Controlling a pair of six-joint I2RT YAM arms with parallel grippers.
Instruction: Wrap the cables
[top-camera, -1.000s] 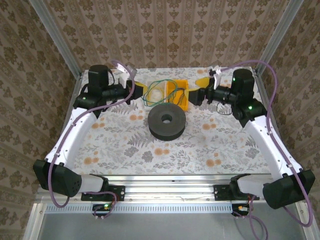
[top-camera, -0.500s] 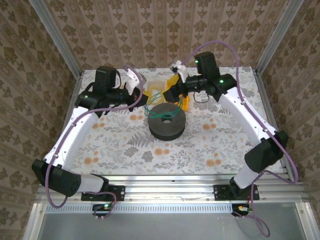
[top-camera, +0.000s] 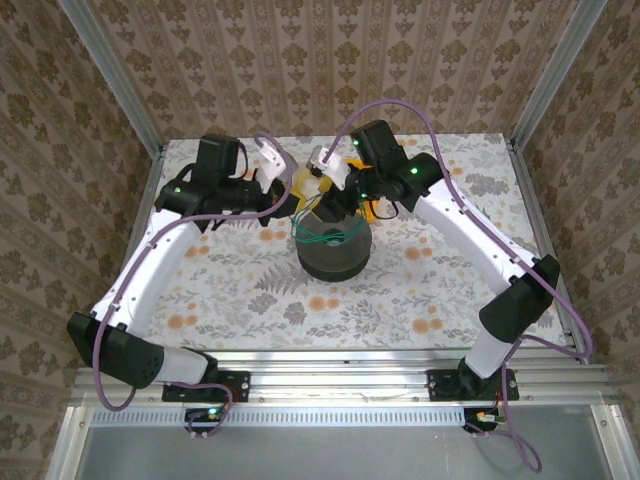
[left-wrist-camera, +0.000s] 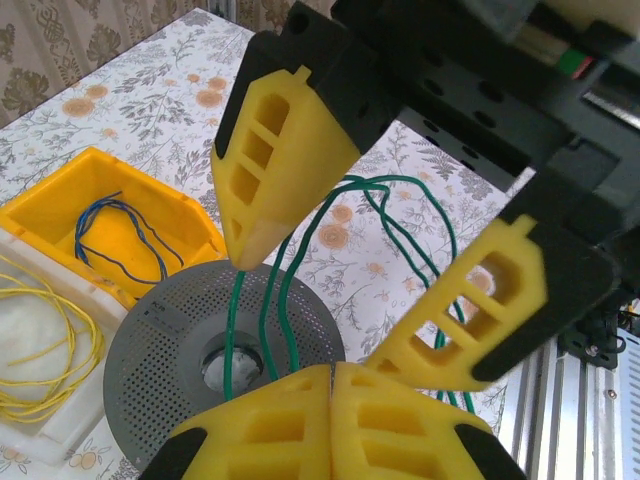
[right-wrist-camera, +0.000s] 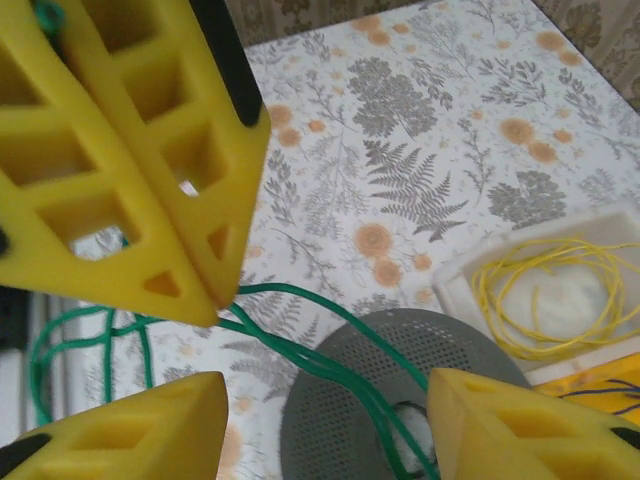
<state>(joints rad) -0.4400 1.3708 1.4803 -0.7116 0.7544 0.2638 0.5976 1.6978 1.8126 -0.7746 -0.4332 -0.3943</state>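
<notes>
A green cable (right-wrist-camera: 300, 345) hangs in loose loops over the black spool (top-camera: 333, 255), with strands crossing the spool's centre hole. My left gripper (left-wrist-camera: 331, 368) is shut on it; in the right wrist view its closed fingertips (right-wrist-camera: 212, 300) pinch the strands just left of the spool. My right gripper (right-wrist-camera: 328, 385) hovers above the spool's perforated face (right-wrist-camera: 400, 380), jaws apart, with green strands running between them untouched. From the left wrist, the right gripper's fingers (left-wrist-camera: 270, 150) straddle the loops. A yellow cable (right-wrist-camera: 560, 290) lies coiled in a white tray, and a blue cable (left-wrist-camera: 115, 225) in a yellow bin.
The yellow bin (left-wrist-camera: 60, 200) and white tray (left-wrist-camera: 40, 430) sit side by side just behind the spool. Both arms meet over the table's middle back (top-camera: 320, 200). Flowered tabletop lies bare in front of the spool (top-camera: 330, 310); wallpapered walls enclose three sides.
My right arm swung from the right side to above the spool and its jaws narrowed. My left gripper stayed shut on the green cable and hardly moved.
</notes>
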